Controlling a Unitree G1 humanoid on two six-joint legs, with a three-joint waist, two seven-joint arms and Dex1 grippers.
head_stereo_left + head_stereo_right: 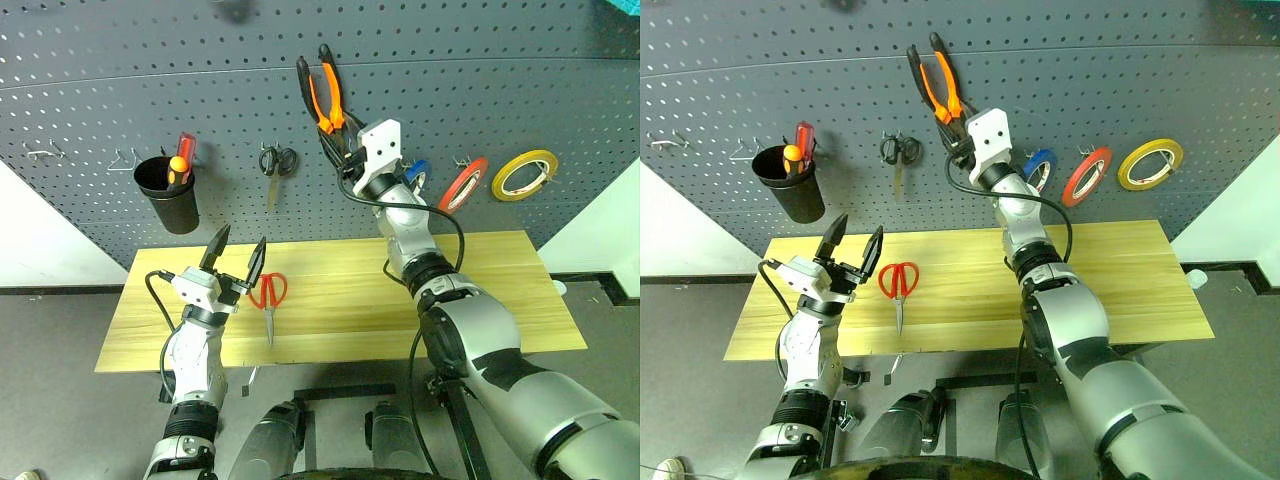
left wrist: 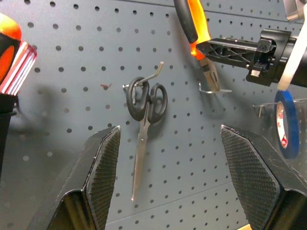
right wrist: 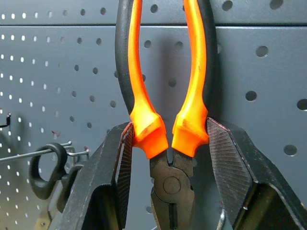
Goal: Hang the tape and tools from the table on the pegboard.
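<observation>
My right gripper [image 1: 338, 138] is shut on the orange-and-black pliers [image 1: 325, 88] and holds them against the pegboard [image 1: 100, 80], handles up. In the right wrist view its fingers [image 3: 108, 163] press both orange handles just above the pivot of the pliers [image 3: 170, 184]. The pliers' nose [image 2: 211, 79] sits at a metal hook. The red tape [image 1: 462, 185] hangs on the pegboard to the right. Red-handled scissors [image 1: 268, 295] lie on the table [image 1: 480, 290]. My left gripper [image 1: 238, 258] stands open and empty just left of them, above the table.
Small black scissors [image 1: 277, 162] hang on a hook left of the pliers. A black cup [image 1: 168, 200] holding a red-handled tool and an orange-and-black one [image 1: 182, 158] hangs further left. Blue tape [image 1: 416, 172] and yellow tape [image 1: 524, 174] hang on either side of the red ring.
</observation>
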